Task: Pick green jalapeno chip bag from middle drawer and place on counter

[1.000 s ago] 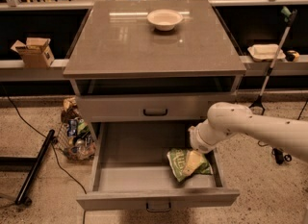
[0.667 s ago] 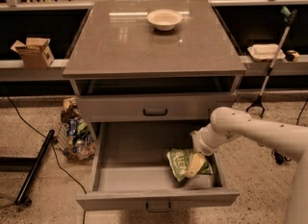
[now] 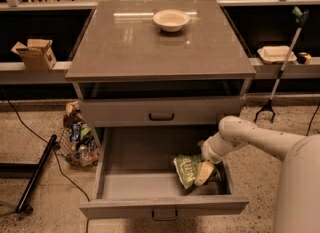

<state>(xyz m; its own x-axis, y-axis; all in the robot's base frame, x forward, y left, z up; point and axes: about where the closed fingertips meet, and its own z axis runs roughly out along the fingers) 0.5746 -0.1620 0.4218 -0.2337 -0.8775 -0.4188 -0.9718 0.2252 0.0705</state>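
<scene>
My gripper (image 3: pixel 205 172) is low at the front right. I can't tell how wide it stands or whether it has a hold. The counter (image 3: pixel 130 47) spreads above and behind it. The open middle drawer (image 3: pixel 150 209) surrounds it. The green jalapeno chip bag (image 3: pixel 186 168) lies against its left side, on the drawer floor. A white bowl (image 3: pixel 171 20) sits far behind, up on the counter.

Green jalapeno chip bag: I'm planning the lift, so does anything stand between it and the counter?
Nothing visible blocks it. The gripper is at the bag, front right in the open middle drawer; the closed drawer front and counter edge sit behind it. The white bowl sits far back on the counter.
</scene>
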